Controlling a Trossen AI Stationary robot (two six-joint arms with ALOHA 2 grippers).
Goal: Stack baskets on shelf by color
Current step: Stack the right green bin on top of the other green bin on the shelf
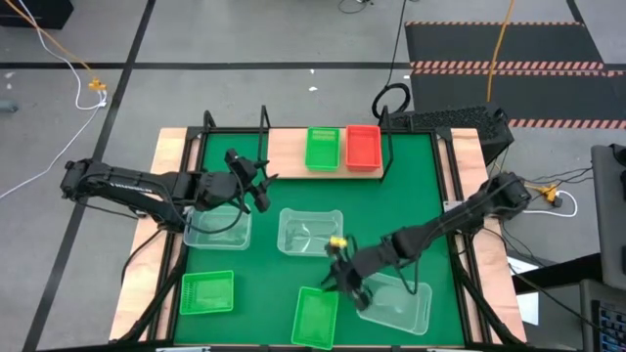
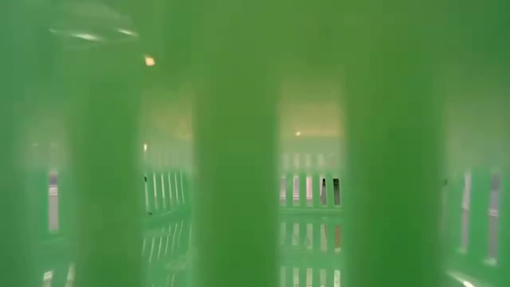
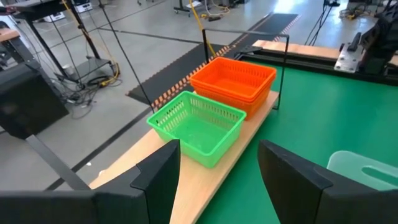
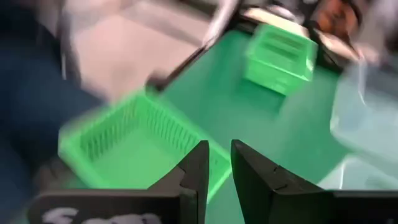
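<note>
The shelf (image 1: 289,147) stands at the table's far edge. A green basket (image 3: 199,127) and stacked red baskets (image 3: 236,81) rest on its plank side by side. My left gripper (image 3: 217,149) hovers open just short of the shelf's left part, touching nothing. My right gripper (image 1: 344,282) is at the near edge, slightly open above the far right corner of another green basket (image 1: 315,317). That basket also fills the low view (image 2: 239,159). A third green basket (image 1: 206,292) lies on the mat at the near left. My right gripper has not gripped the green basket's rim (image 4: 200,163) at the corner nearest it. One finger (image 4: 193,177) is over the inside, the other outside. The fingers slant down from the table's right. Whether the basket is clear of the mat cannot be told.
Three clear baskets lie on the green mat: one under my left arm (image 1: 217,227), one in the middle (image 1: 310,232), one at the near right (image 1: 401,301) beside my right gripper. Black frame rods (image 1: 388,147) rise at the shelf's ends.
</note>
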